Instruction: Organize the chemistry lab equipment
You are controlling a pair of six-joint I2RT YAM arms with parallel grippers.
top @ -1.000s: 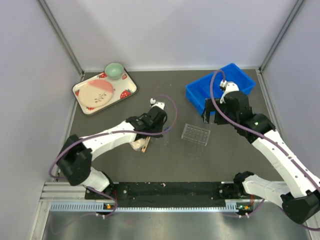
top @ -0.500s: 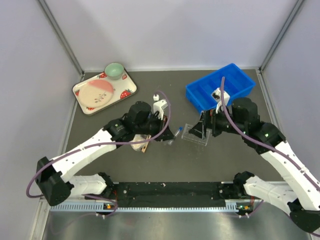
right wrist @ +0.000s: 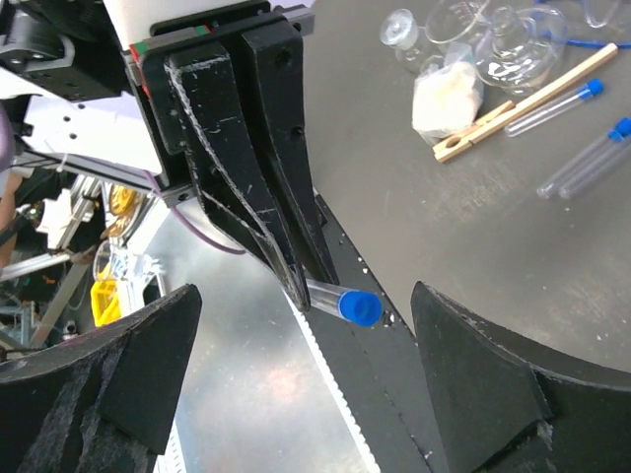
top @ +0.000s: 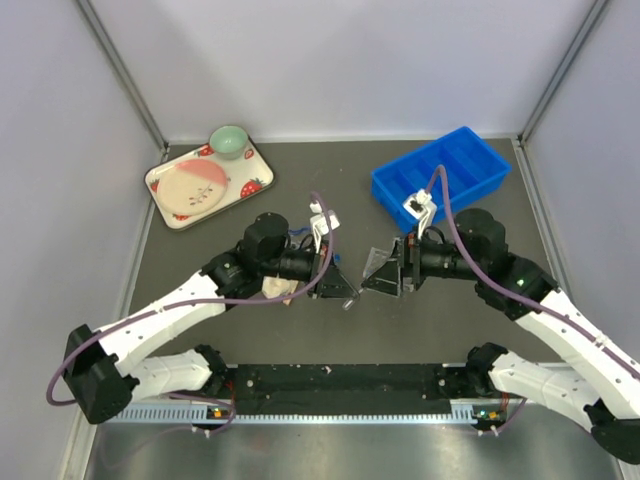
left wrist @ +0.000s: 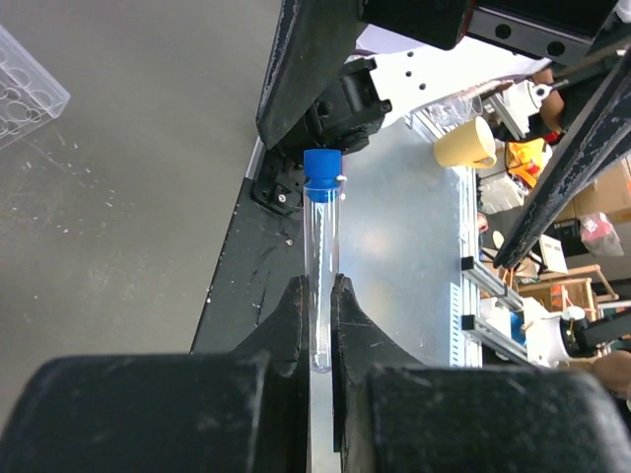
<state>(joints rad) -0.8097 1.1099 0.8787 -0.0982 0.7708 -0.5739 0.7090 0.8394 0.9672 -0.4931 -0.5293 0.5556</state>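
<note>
Left claw (left wrist: 317, 288) pinching tube (left wrist: 321, 236), right claw (right wrist: 306, 296) agape

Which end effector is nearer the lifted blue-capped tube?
Left. The left end effector is shut on the tube; the right end effector faces its cap, open, not touching.

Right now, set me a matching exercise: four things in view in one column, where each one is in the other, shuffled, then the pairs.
Things:
1 lifted blue-capped tube
2 green bowl
3 blue bin
4 whitish wad

Places:
A on the strawberry-print tray
B beside the wooden stick
C clamped by the left gripper, jaws shut on it
D rear right of the table

Pairs: 1-C; 2-A; 3-D; 4-B
</note>
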